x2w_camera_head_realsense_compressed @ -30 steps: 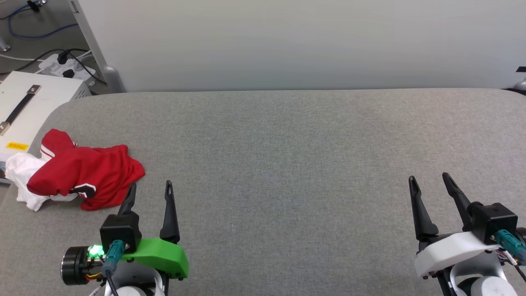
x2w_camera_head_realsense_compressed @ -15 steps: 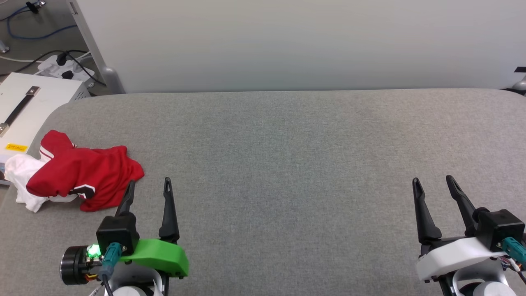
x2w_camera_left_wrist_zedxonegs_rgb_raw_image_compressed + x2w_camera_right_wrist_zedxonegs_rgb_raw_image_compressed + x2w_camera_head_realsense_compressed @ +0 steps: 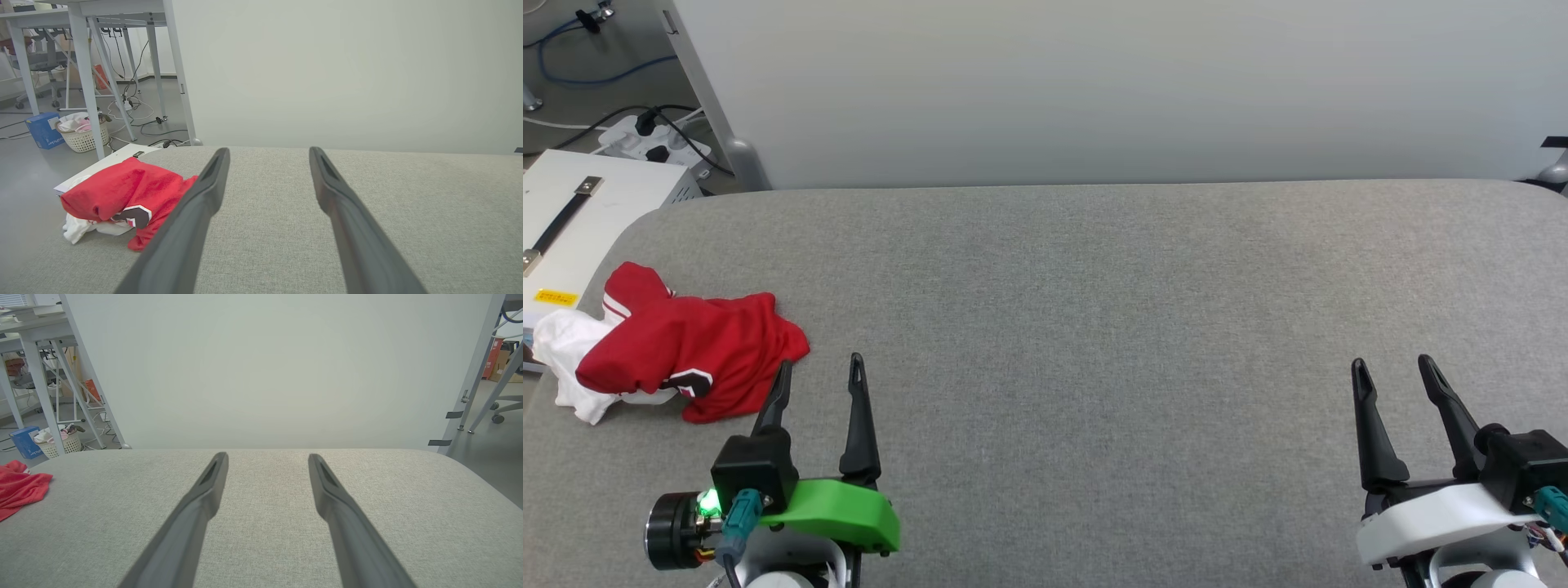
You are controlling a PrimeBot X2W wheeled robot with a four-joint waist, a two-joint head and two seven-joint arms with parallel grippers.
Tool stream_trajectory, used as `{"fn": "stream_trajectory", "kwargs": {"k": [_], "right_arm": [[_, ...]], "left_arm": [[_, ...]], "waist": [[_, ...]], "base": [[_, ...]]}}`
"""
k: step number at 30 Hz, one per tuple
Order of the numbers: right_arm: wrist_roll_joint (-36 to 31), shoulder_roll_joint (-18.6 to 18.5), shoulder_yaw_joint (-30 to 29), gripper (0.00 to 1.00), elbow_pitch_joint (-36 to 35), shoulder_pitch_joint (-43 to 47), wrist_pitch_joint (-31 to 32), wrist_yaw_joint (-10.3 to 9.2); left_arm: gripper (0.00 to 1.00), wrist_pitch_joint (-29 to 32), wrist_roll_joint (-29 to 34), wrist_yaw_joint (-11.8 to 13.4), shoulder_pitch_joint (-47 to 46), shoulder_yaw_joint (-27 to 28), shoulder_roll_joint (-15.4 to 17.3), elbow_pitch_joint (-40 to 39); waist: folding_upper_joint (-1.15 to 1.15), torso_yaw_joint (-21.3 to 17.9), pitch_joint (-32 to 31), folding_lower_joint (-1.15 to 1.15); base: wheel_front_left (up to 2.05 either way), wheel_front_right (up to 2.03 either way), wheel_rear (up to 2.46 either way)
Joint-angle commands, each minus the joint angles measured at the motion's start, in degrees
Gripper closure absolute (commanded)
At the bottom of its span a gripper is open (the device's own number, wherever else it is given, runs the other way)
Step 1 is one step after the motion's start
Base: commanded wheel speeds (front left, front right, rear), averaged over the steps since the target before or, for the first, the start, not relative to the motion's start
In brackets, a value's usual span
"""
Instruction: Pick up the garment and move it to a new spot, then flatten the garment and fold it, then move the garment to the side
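Observation:
The garment (image 3: 690,354), a red jersey with white sleeves, lies crumpled at the left edge of the grey table (image 3: 1094,327); a black white-outlined numeral peeks from its front fold. In the left wrist view the garment (image 3: 122,196) sits left of the fingers. My left gripper (image 3: 821,367) is open and empty, its left fingertip just beside the garment's near right hem. My right gripper (image 3: 1392,366) stands open and empty at the lower right, far from the cloth. The right wrist view catches a corner of the garment (image 3: 20,490) at its left edge.
A white box (image 3: 572,229) with a black handle stands off the table's left end, next to a power strip (image 3: 658,139) and cables. A pale wall panel (image 3: 1094,82) backs the table. A basket (image 3: 81,136) and desk legs stand on the floor beyond.
The head view has shifted slightly. My right gripper has drifted a little right and down that view. My left gripper and the garment have barely moved.

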Motion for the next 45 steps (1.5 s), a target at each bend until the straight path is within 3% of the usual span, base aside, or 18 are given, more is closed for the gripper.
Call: {"fn": "stream_trajectory", "kwargs": {"k": [1,45], "right_arm": [[0.4,0.0,-0.2,0.0,-0.5,1.0,-0.7,-0.02],[3.0,0.0,-0.2,0.0,-2.1,4.0,-5.8,-0.04]], "left_arm": [[0.0,-0.6,-0.3,0.3,1.2,-0.2,-0.1,0.1],[0.0,-5.8,-1.6,0.3,2.6,-1.6,-0.2,1.7]], "waist": [[0.0,0.0,0.0,0.0],[0.0,0.4,0.3,0.0]], "base": [[0.0,0.0,0.0],[0.0,0.0,0.0]]}}
